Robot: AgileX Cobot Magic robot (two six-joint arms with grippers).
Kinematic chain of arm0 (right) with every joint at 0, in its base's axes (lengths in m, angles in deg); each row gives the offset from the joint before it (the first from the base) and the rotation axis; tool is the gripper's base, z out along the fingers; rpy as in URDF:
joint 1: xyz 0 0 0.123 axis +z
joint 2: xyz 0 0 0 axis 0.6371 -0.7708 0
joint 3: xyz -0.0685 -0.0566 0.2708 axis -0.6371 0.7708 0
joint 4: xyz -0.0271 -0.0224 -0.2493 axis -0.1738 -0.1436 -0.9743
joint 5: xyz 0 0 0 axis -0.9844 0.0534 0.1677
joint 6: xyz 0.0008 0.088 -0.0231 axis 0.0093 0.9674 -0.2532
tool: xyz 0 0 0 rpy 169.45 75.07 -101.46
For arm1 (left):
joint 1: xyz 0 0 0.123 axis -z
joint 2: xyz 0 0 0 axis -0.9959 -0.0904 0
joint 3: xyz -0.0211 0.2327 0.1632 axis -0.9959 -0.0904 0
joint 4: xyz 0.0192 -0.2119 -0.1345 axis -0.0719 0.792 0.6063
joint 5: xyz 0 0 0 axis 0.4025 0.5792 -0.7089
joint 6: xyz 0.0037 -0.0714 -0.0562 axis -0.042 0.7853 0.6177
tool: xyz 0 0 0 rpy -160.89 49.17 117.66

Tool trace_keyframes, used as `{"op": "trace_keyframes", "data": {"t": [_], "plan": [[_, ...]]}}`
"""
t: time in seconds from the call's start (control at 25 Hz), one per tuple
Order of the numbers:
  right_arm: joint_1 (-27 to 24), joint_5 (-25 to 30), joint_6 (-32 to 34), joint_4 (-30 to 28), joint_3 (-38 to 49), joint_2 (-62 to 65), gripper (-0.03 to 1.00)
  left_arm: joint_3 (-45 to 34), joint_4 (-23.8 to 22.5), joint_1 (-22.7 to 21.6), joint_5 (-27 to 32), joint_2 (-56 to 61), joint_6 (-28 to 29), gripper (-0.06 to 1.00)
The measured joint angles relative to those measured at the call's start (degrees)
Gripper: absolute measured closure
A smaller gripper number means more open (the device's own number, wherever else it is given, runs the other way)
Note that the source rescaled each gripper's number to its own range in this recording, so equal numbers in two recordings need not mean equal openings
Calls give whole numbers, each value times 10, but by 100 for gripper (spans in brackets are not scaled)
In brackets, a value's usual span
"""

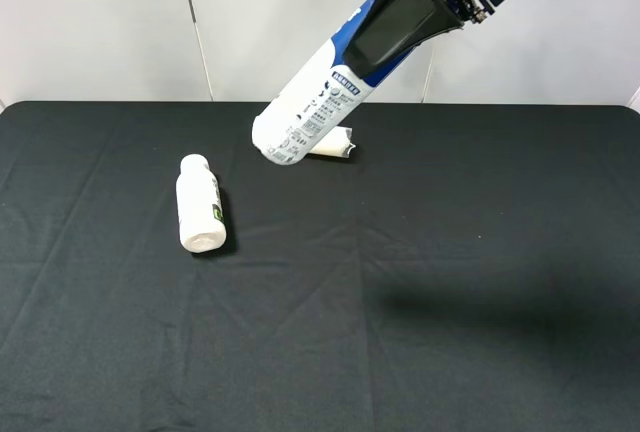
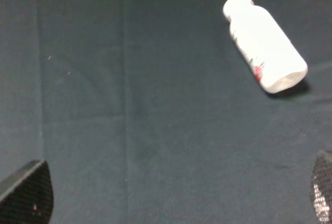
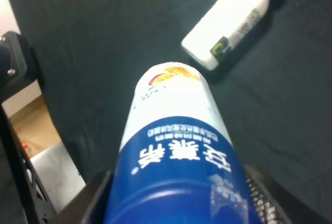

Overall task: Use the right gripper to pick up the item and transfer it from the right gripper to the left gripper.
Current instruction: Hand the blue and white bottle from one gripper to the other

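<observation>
My right gripper (image 1: 405,14) is high above the back of the table, shut on the blue upper end of the item (image 1: 310,112), a white bottle with a blue-and-white printed label. The bottle hangs tilted in the air, its base pointing down and left. In the right wrist view the item (image 3: 176,130) fills the middle between the right gripper's fingers (image 3: 262,203). The cap is hidden. My left gripper (image 2: 171,195) is open and empty above bare cloth; only its two fingertips (image 2: 26,195) show. The left arm is out of the exterior high view.
A mostly white capped bottle (image 1: 198,204) lies on the black cloth (image 1: 450,272) at left centre; it also shows in the left wrist view (image 2: 264,42) and the right wrist view (image 3: 233,22). A plain white tube (image 1: 335,144) lies behind the held bottle.
</observation>
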Motion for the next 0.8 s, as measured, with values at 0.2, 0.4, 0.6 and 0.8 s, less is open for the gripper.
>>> {"op": "trace_keyframes", "data": {"t": [0.2, 0.4, 0.6, 0.8], "plan": [[7, 0, 0, -2, 0, 0, 96, 19, 50, 0, -13, -49, -75, -4], [7, 0, 0, -3, 0, 0, 96, 48, 119, 0, -33, -137, -180, -4], [7, 0, 0, -3, 0, 0, 96, 59, 175, 29, -76, -207, -240, -3], [7, 0, 0, -3, 0, 0, 96, 72, 175, 101, -84, -264, -268, -3]]}}
